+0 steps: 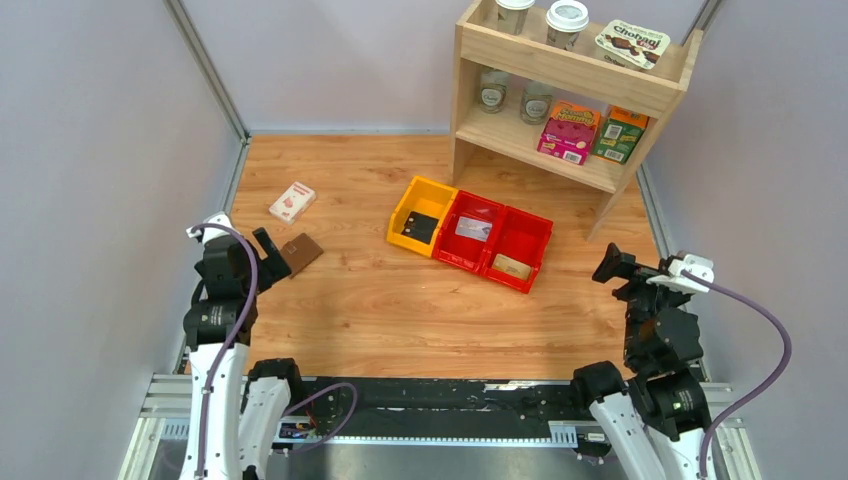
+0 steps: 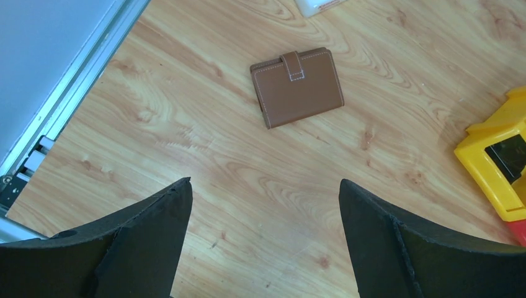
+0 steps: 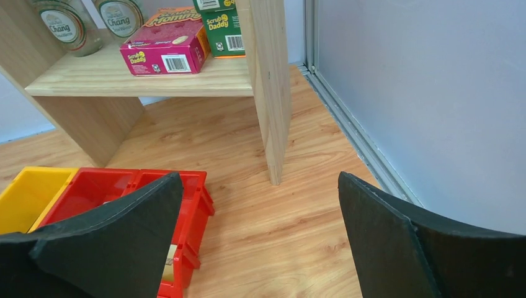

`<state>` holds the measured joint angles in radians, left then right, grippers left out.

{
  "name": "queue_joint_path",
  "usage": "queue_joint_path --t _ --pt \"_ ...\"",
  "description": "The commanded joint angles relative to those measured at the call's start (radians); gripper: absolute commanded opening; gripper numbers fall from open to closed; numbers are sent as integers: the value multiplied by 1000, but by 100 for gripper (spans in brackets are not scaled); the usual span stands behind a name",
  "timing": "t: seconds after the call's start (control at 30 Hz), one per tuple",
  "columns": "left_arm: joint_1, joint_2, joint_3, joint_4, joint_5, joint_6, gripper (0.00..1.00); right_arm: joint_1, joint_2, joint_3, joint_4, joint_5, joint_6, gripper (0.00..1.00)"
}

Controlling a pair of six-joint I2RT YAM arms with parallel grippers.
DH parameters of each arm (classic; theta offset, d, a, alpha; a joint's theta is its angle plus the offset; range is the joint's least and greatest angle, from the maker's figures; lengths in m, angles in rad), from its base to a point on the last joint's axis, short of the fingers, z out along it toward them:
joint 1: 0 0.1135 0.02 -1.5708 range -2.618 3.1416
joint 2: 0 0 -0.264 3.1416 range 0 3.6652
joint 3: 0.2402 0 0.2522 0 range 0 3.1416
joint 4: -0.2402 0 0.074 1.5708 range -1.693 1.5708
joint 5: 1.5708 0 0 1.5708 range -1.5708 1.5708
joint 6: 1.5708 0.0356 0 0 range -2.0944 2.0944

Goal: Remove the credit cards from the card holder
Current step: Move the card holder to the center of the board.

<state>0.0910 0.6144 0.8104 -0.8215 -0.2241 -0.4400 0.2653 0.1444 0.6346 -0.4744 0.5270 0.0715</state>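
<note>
The card holder [image 1: 301, 253] [image 2: 296, 87] is a small brown leather-like wallet. It lies folded shut on the wooden table at the left, its strap tab across the top edge. Anything inside it is hidden. My left gripper [image 1: 262, 252] [image 2: 265, 183] hovers just on the near side of it, open, with only bare table between its fingers. My right gripper [image 1: 612, 265] [image 3: 260, 177] hangs open and holds nothing at the far right, near the shelf leg. One flat card shows in each bin: a dark card [image 1: 420, 228], a grey card [image 1: 473, 228] and a tan card [image 1: 511, 266].
A yellow bin [image 1: 437, 192] [image 2: 496, 133] and two red bins [image 1: 500, 262] [image 3: 186, 186] stand in a row mid-table. A white-and-red small box [image 1: 292, 202] lies beyond the holder. A wooden shelf [image 1: 570, 90] [image 3: 155, 81] with jars and boxes stands at the back right. Walls close off both sides.
</note>
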Motion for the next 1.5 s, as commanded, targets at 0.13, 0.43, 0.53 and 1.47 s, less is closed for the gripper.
queue_joint_path --t 0.13,0.43,0.53,1.47 --pt "-4 59 -7 53 42 14 95 5 107 49 -52 13 105 100" --pt "-4 354 61 130 81 4 94 3 366 223 -288 -27 258 100" --pt "-4 485 128 163 107 33 95 3 422 299 -358 -42 339 100" --pt "32 1119 267 208 551 66 79 5 428 112 -58 -643 269 100"
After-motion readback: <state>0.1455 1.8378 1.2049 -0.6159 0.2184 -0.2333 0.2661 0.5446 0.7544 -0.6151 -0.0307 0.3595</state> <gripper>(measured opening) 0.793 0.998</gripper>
